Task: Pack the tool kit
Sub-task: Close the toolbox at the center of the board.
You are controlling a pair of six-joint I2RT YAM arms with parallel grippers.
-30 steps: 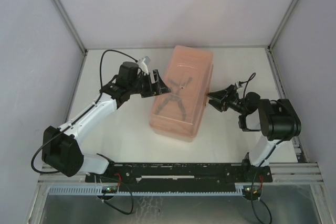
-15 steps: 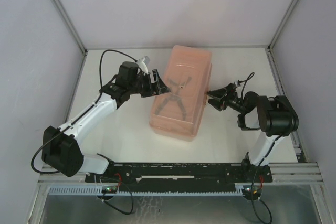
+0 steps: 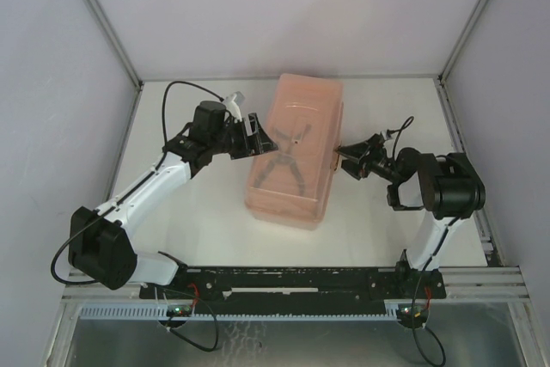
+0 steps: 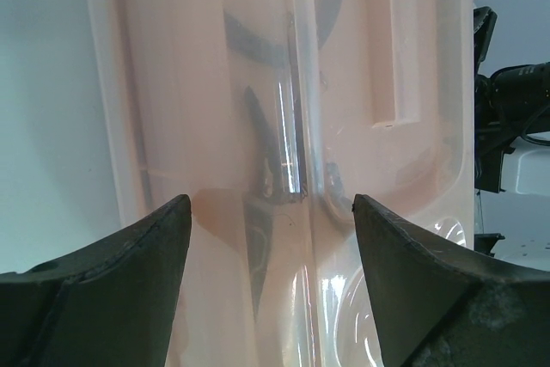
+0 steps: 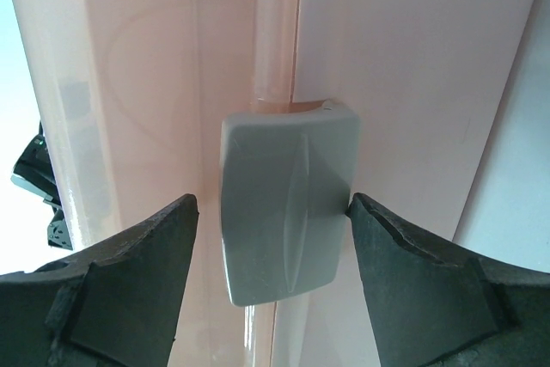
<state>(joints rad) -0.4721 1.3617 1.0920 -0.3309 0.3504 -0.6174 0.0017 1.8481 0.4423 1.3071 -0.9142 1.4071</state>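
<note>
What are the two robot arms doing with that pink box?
They are packing up a tool kit. The pink toolbox sits on the table with its lid down, dark tools showing through it. The left hand is open at the box's left side. The right hand is open at the right side, its fingers flanking the grey latch.

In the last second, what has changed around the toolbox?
The right gripper eased in toward the toolbox, and its open jaws now sit either side of the grey latch. The toolbox's far end shifted slightly toward the left arm. Nothing was gripped or released. The left gripper stayed open at the opposite side, and the tools inside lie as before.
</note>
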